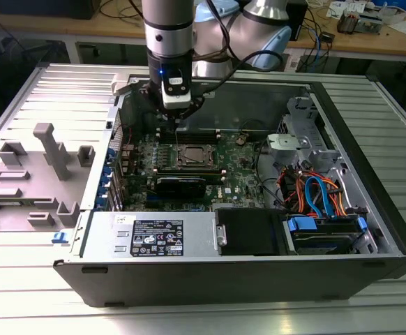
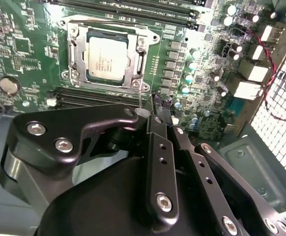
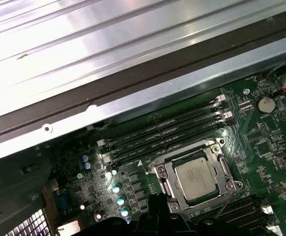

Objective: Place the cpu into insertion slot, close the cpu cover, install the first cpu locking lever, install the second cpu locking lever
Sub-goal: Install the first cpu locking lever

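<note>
Ribbed aluminium table point(image 1: 28, 293) carried the scene, open black computer case point(image 1: 210, 283) lay flat on it, grey moulded fixture blocks point(image 1: 49, 150) stood on its surface toward the exterior view's left, small blue piece point(image 1: 58, 237) sat just beside the case's corner.

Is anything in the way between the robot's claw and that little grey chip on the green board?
Only one thin thing. The cpu lies bare inside the cpu cover's window. A thin metal lever rises from that cover's edge on the side facing the gripper, reaching up to its tip.
</note>
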Available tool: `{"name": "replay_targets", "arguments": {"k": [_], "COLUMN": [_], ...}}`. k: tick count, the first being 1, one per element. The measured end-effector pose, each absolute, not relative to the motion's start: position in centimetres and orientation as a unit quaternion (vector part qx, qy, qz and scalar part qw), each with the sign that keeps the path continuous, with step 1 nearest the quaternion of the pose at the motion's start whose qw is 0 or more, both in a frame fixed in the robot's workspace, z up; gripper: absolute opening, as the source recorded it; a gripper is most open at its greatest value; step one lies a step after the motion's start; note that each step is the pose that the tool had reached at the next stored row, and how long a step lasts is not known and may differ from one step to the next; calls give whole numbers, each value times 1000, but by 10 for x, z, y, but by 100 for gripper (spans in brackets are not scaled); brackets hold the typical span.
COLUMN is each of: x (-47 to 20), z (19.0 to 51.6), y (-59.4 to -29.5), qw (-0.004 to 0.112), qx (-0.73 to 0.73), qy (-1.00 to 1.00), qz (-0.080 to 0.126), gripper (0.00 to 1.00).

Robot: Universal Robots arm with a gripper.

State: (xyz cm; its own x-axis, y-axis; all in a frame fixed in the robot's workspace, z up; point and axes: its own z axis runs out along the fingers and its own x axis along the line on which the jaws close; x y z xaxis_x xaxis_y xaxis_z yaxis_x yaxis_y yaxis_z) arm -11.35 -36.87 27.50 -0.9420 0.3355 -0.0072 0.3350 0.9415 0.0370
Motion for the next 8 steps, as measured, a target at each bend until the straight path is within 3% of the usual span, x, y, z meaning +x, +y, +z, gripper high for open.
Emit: {"name": "replay_targets", "arguments": {"k": [8], "x": [-121], "z": [271], "y": [-369], "qw": [5], "qx": [119], "qy": [993], "qz": [22], "gripper": [11]}}
